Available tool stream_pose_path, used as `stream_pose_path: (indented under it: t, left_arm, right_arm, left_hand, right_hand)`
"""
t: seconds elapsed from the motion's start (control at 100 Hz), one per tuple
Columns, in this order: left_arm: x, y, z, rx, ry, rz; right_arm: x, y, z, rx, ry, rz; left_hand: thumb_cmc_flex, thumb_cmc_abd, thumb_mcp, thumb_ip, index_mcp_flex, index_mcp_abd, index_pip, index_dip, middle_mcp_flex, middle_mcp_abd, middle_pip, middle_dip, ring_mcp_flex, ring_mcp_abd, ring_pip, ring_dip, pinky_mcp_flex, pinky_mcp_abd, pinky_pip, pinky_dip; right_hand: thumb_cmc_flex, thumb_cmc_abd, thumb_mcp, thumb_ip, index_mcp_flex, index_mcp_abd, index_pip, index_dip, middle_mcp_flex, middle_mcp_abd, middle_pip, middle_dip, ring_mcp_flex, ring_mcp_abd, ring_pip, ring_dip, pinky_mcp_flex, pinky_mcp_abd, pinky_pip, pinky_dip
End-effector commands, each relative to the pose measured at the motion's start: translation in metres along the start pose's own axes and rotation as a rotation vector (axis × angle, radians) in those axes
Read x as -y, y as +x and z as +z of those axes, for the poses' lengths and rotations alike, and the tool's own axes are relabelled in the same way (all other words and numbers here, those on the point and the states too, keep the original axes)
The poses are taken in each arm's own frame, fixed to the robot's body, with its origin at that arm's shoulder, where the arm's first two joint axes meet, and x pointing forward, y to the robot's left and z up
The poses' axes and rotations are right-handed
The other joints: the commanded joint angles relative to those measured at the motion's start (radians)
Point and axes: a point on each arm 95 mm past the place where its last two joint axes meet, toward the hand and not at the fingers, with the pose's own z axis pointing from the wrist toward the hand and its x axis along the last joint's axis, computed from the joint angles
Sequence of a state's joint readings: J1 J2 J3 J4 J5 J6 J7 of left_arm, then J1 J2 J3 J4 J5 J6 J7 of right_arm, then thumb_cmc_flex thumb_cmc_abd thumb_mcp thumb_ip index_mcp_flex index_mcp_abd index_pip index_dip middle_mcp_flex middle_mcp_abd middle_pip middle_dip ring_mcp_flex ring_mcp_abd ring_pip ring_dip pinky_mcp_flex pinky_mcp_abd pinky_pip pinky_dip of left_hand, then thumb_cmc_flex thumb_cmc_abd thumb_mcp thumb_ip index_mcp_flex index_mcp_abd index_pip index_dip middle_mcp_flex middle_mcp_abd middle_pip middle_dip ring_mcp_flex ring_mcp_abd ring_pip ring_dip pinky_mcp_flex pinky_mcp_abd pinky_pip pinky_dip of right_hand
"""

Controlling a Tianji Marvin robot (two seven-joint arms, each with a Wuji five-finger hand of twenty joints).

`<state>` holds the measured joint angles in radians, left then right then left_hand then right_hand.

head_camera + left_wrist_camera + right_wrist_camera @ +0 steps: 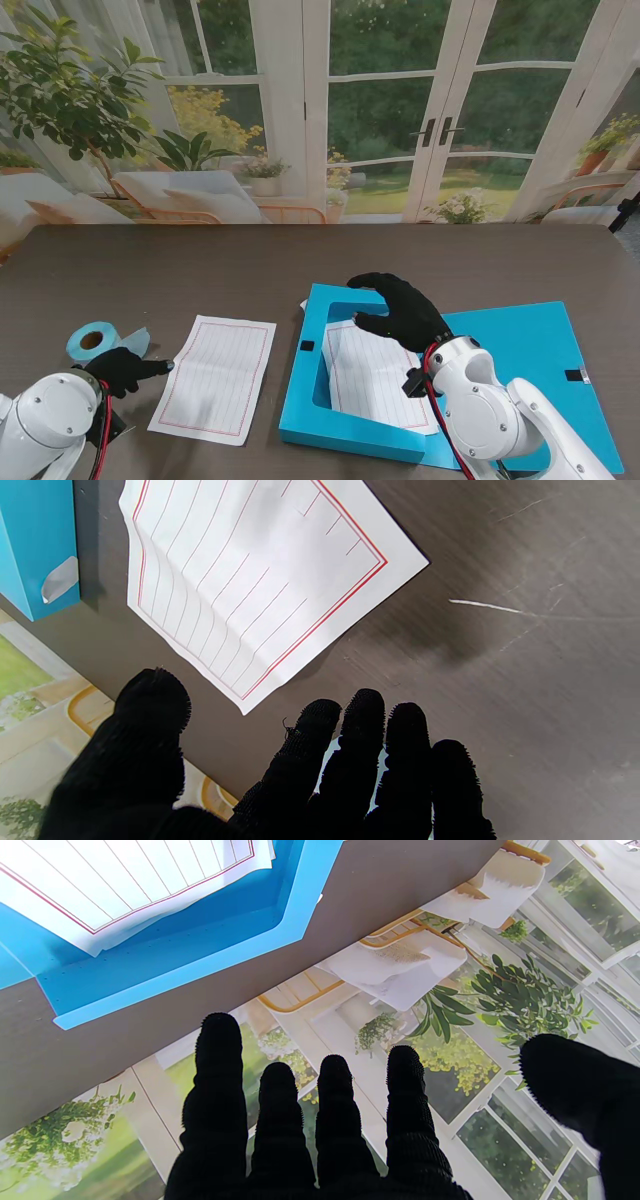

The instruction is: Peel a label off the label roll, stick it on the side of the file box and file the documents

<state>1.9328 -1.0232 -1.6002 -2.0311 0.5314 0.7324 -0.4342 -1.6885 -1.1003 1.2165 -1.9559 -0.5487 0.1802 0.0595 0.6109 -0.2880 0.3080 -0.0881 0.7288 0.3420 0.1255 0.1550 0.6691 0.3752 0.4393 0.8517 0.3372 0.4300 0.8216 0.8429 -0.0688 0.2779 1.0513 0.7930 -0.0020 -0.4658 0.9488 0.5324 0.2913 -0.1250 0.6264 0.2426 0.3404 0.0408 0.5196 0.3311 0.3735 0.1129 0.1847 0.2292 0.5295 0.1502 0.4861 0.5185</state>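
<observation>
label (60, 579) seemed already stuck on file box (300, 400) side. some documents (375, 375) lay inside box; one sheet (215, 377) left on table beside it. label roll (93, 341) far left. left hand (125, 368) released, near sheet; right hand (400, 310) released over box.

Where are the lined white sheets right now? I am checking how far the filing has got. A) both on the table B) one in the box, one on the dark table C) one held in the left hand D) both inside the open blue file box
B: one lined white sheet lies inside the open blue file box, and the other lies flat on the dark table.
</observation>
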Motion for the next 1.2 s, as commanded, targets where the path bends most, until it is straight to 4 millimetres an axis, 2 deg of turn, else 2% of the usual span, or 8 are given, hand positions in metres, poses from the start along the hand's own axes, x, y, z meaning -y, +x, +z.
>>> stream_pose_path:
  t: [0.0, 0.09, 0.24, 0.39, 0.51, 0.78, 1.02, 1.19]
  left_arm:
    - [-0.006, -0.005, 0.003, 0.015, -0.032, 0.006]
    - [-0.008, -0.006, 0.006, 0.02, -0.033, 0.004]
    - [-0.008, -0.007, 0.012, 0.034, -0.042, 0.018]
    - [-0.009, -0.006, 0.019, 0.039, -0.046, 0.017]
    - [-0.009, -0.005, 0.025, 0.047, -0.059, 0.024]
    - [-0.01, -0.003, 0.037, 0.062, -0.077, 0.002]
    - [-0.012, -0.003, 0.044, 0.062, -0.09, -0.026]
    - [-0.013, -0.004, 0.047, 0.069, -0.097, -0.045]
  right_arm:
    - [0.003, 0.004, -0.001, -0.005, 0.018, 0.011]
    - [0.004, 0.004, -0.001, -0.003, 0.02, 0.014]
    - [0.004, 0.003, -0.002, 0.0, 0.024, 0.018]
    - [0.005, 0.002, -0.003, 0.007, 0.024, 0.03]
    - [0.006, 0.001, -0.003, 0.01, 0.025, 0.032]
    - [0.007, -0.002, -0.004, 0.021, 0.028, 0.045]
    - [0.008, -0.004, -0.003, 0.028, 0.03, 0.049]
    - [0.009, -0.004, -0.003, 0.03, 0.031, 0.052]
  left_hand:
    - [-0.02, 0.038, -0.048, 0.007, 0.03, -0.003, 0.004, -0.003, -0.035, -0.007, 0.037, 0.027, -0.01, 0.003, 0.028, 0.027, -0.022, -0.075, 0.067, 0.011]
    - [-0.015, 0.046, -0.071, 0.01, 0.027, -0.01, 0.002, -0.004, -0.052, -0.01, 0.058, 0.038, -0.018, -0.003, 0.038, 0.034, -0.022, -0.076, 0.067, 0.011]
    - [-0.005, 0.07, -0.125, 0.017, 0.028, -0.038, 0.001, -0.006, -0.066, -0.018, 0.11, 0.081, -0.021, -0.015, 0.083, 0.061, -0.021, -0.088, 0.09, 0.028]
    - [0.016, 0.092, -0.189, 0.025, 0.043, -0.094, 0.01, -0.008, -0.063, -0.027, 0.181, 0.158, -0.01, -0.031, 0.12, 0.086, -0.021, -0.098, 0.111, 0.042]
    - [0.024, 0.11, -0.228, 0.03, 0.034, -0.095, 0.009, -0.01, -0.07, -0.035, 0.22, 0.204, -0.011, -0.039, 0.152, 0.105, -0.022, -0.102, 0.131, 0.052]
    - [0.027, 0.129, -0.267, 0.035, 0.018, -0.096, 0.003, -0.014, -0.084, -0.041, 0.239, 0.228, -0.019, -0.046, 0.168, 0.113, -0.022, -0.104, 0.138, 0.056]
    - [0.034, 0.137, -0.292, 0.038, 0.018, -0.147, 0.005, -0.017, -0.085, -0.043, 0.243, 0.235, -0.019, -0.05, 0.171, 0.115, -0.022, -0.104, 0.138, 0.056]
    - [0.042, 0.142, -0.31, 0.04, 0.012, -0.145, 0.004, -0.02, -0.088, -0.043, 0.251, 0.245, -0.021, -0.051, 0.179, 0.119, -0.022, -0.107, 0.139, 0.056]
  right_hand:
    - [0.02, 0.017, -0.035, 0.066, 0.023, 0.002, 0.017, -0.018, 0.018, 0.013, 0.001, 0.003, 0.025, 0.002, 0.007, 0.014, -0.49, 0.002, -0.003, 0.011]
    - [0.021, 0.021, -0.032, 0.086, 0.024, 0.007, 0.019, -0.02, 0.02, 0.016, 0.002, 0.003, 0.027, 0.005, 0.009, 0.015, -0.489, 0.003, -0.002, 0.01]
    - [0.017, 0.03, -0.03, 0.096, 0.025, 0.01, 0.022, -0.021, 0.023, 0.016, 0.003, 0.003, 0.03, 0.009, 0.013, 0.016, -0.488, 0.004, -0.001, 0.009]
    - [0.017, 0.031, -0.031, 0.104, 0.021, 0.012, 0.023, -0.022, 0.024, 0.022, 0.005, 0.003, 0.028, 0.012, 0.015, 0.018, -0.49, 0.003, 0.0, 0.008]
    - [0.016, 0.036, -0.032, 0.11, 0.018, 0.016, 0.024, -0.023, 0.023, 0.024, 0.005, 0.003, 0.027, 0.014, 0.017, 0.019, -0.49, 0.004, 0.001, 0.008]
    - [0.012, 0.038, -0.022, 0.134, 0.02, 0.016, 0.029, -0.024, 0.027, 0.028, 0.009, 0.003, 0.026, 0.017, 0.019, 0.02, -0.493, 0.003, 0.003, 0.007]
    - [0.01, 0.033, -0.014, 0.156, 0.025, 0.021, 0.032, -0.024, 0.029, 0.032, 0.01, 0.003, 0.026, 0.02, 0.02, 0.02, -0.493, 0.004, 0.003, 0.007]
    - [0.008, 0.034, -0.009, 0.173, 0.027, 0.022, 0.033, -0.025, 0.027, 0.034, 0.011, 0.002, 0.027, 0.021, 0.021, 0.021, -0.493, 0.004, 0.003, 0.007]
